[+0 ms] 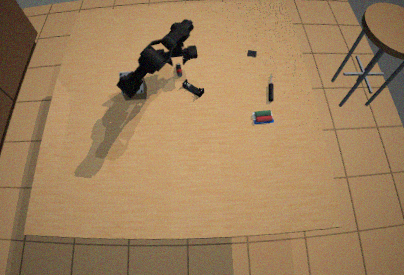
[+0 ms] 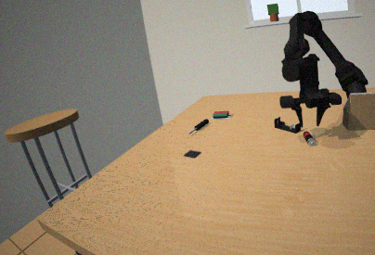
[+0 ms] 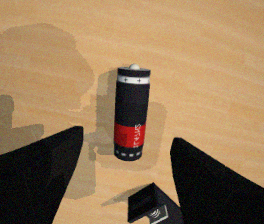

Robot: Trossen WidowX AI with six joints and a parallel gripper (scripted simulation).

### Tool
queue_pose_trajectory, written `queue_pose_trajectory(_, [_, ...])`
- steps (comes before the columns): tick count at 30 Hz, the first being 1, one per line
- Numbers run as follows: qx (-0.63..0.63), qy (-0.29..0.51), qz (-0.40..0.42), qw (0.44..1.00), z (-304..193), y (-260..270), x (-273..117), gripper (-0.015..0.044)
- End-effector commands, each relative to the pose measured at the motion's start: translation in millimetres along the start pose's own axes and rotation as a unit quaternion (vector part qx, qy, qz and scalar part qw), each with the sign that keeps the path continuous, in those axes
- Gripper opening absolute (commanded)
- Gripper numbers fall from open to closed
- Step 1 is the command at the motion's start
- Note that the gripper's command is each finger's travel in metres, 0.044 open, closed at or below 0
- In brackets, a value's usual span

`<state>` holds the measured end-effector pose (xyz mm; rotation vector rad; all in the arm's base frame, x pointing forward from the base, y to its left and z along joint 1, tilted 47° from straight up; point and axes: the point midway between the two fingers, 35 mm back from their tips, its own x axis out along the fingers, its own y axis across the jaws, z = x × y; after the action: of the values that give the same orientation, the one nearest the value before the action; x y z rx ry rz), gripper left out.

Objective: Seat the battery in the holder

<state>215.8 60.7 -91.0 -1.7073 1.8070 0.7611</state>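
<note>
Black-red battery (image 3: 131,113) between open end effector (image 3: 126,169) fingers.
</note>
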Motion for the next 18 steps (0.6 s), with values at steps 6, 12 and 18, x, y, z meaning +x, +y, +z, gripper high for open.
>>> queue_pose_trajectory(6, [-0.029,0.021,-0.002,0.999,1.3,-0.2,0.9,0.0242])
queue_pose_trajectory(12, [-0.03,0.021,-0.002,0.999,1.3,-0.8,8.2,0.0242])
queue_pose_trajectory(18, [-0.03,0.021,-0.002,0.999,1.0,-1.3,18.0,0.0242])
